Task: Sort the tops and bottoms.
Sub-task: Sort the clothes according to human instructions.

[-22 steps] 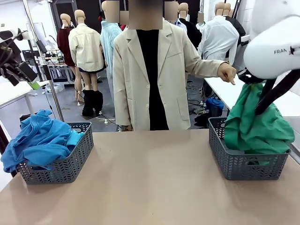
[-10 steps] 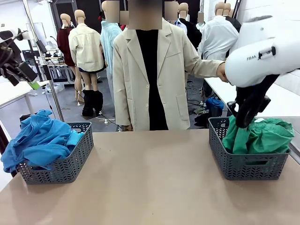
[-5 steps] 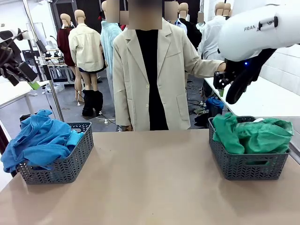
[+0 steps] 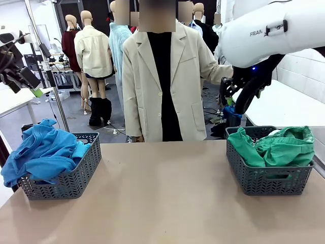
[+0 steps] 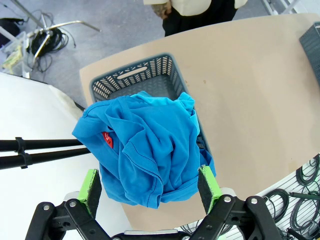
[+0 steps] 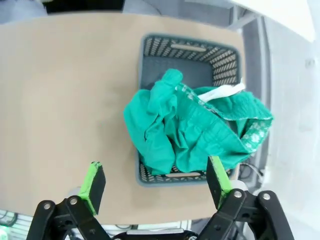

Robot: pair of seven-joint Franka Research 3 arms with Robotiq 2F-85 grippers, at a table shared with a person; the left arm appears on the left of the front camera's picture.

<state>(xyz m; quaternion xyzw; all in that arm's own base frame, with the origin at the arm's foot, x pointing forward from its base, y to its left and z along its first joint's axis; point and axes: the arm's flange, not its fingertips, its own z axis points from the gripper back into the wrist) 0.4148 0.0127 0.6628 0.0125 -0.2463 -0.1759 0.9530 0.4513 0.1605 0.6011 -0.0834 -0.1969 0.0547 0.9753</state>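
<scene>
The tops (image 4: 43, 152), a heap of royal and sky blue cloth, fill the left grey basket (image 4: 76, 178) and spill over its edge. In the left wrist view the tops (image 5: 145, 150) lie far below my left gripper (image 5: 149, 183), which is open and holds nothing. The bottoms (image 4: 279, 147) are bright green cloth bunched in the right grey basket (image 4: 264, 180). My right gripper (image 4: 238, 99) hangs open and empty above that basket's far left corner. In the right wrist view the right gripper (image 6: 155, 177) looks down on the bottoms (image 6: 195, 130), where a white label (image 6: 222, 91) shows.
A person in a cream coat (image 4: 162, 76) stands at the table's far edge, one hand (image 4: 229, 77) stretched towards my right arm. The tan tabletop (image 4: 162, 193) lies bare between the baskets. A white table (image 4: 284, 104) stands behind the right basket.
My right gripper has opened and let the green garment drop into the right basket. It has then swung left. The left arm has not moved.
</scene>
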